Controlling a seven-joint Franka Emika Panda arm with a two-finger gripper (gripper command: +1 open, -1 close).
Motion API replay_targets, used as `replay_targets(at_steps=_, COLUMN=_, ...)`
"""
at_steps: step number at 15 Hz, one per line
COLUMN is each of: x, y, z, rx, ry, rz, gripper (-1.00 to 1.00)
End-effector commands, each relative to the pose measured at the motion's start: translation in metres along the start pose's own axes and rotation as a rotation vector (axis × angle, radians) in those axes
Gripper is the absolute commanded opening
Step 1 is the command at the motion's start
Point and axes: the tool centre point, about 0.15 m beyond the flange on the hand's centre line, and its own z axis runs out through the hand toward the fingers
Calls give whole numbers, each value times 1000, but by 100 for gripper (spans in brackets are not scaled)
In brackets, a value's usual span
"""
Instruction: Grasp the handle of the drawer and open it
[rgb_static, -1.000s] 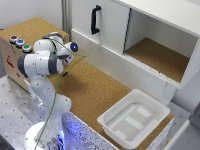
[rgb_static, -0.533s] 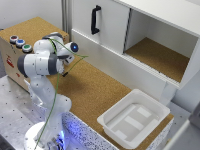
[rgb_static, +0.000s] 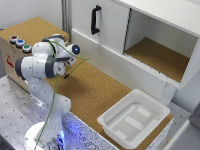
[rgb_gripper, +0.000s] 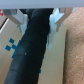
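The black vertical handle (rgb_static: 95, 19) sits on the white drawer front (rgb_static: 107, 27) at the back of the exterior view. My gripper (rgb_static: 65, 66) is folded close to the white arm at the exterior view's left, far from the handle and not touching it. In the wrist view the two white fingers (rgb_gripper: 57, 19) stand only a little apart, so the gripper (rgb_gripper: 39, 20) is closed on something. A blurred black cylindrical shape (rgb_gripper: 32, 52) runs between and past the fingers; I cannot tell what it is. The handle does not show in the wrist view.
A cork-topped counter (rgb_static: 95, 90) runs in front of the cabinet. An open compartment (rgb_static: 157, 55) is beside the drawer front. A white plastic tray (rgb_static: 132, 117) sits near the front at the exterior view's right. A cardboard box with coloured buttons (rgb_static: 20, 42) is behind the arm.
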Motion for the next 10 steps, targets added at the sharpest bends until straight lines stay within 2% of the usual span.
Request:
replay_targets(at_steps=1, x=7, y=67, z=-1, rx=55, ry=-34, rz=-25, gripper=-100)
replay_targets(at_steps=10, x=20, y=96, z=-18, rx=34, ry=-55, rz=-20, gripper=-100)
